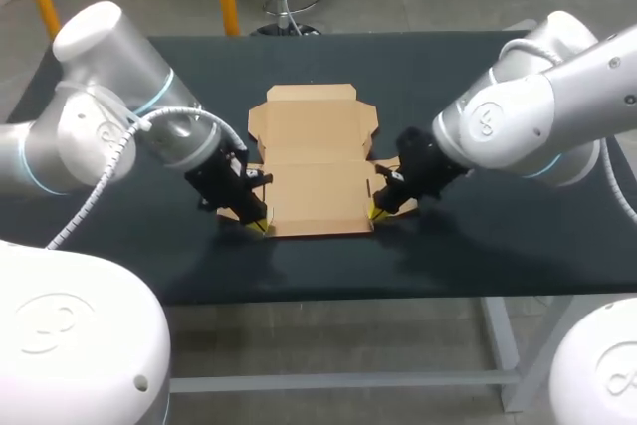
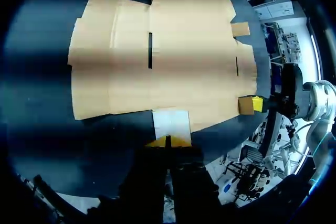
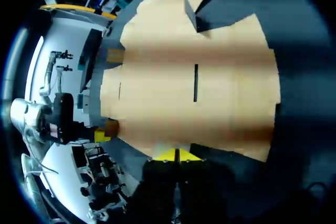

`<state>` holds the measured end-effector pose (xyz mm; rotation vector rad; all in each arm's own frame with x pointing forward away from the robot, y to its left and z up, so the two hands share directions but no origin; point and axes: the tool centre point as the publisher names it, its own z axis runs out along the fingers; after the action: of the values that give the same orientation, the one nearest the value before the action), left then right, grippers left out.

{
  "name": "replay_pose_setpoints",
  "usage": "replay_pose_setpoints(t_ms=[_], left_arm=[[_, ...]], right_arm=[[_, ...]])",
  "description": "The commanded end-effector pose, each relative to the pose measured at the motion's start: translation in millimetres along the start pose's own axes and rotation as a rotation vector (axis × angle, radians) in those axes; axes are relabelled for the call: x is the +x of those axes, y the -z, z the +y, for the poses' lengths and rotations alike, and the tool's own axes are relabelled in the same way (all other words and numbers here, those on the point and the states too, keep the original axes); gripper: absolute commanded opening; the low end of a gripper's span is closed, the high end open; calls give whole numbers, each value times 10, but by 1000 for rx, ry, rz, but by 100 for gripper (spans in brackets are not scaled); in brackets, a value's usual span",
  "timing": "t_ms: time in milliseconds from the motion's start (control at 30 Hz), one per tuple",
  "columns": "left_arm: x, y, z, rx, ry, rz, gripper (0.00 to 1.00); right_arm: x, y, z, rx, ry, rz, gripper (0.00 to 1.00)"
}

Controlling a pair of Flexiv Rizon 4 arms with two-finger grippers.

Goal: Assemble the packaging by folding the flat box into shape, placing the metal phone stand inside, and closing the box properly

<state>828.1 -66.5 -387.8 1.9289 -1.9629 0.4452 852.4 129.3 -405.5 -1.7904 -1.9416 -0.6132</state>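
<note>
A flat, unfolded brown cardboard box [image 1: 311,161] lies in the middle of the dark table. My left gripper [image 1: 257,225] sits low at its front left corner. In the left wrist view this gripper [image 2: 168,141] is shut on the small left side flap [image 2: 171,123], which reaches into its yellow tips. My right gripper [image 1: 377,212] mirrors it at the front right corner. In the right wrist view it [image 3: 177,156] is shut at the edge of the cardboard [image 3: 199,87]. The left wrist view shows its yellow tip [image 2: 257,103] against the small right flap [image 2: 245,104].
The dark table [image 1: 478,246] has bare surface to the left and right of the box and behind it. Its front edge runs a short way in front of both grippers. Both arms slant in from the sides.
</note>
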Motion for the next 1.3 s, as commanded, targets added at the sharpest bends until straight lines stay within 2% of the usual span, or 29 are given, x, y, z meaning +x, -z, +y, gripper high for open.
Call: replay_pose_setpoints(t_ms=[33,600,1300], left_arm=[[26,-39,-3,-4,1,-8,0],[145,-99,21,9,-35,-14,0],[161,-253,-9,70,-50,-43,0]], right_arm=[[44,-22,-16,0,3,-10,0],[74,-109,-119,5,21,-42,0],[84,-234,-102,15,36,-104,0]])
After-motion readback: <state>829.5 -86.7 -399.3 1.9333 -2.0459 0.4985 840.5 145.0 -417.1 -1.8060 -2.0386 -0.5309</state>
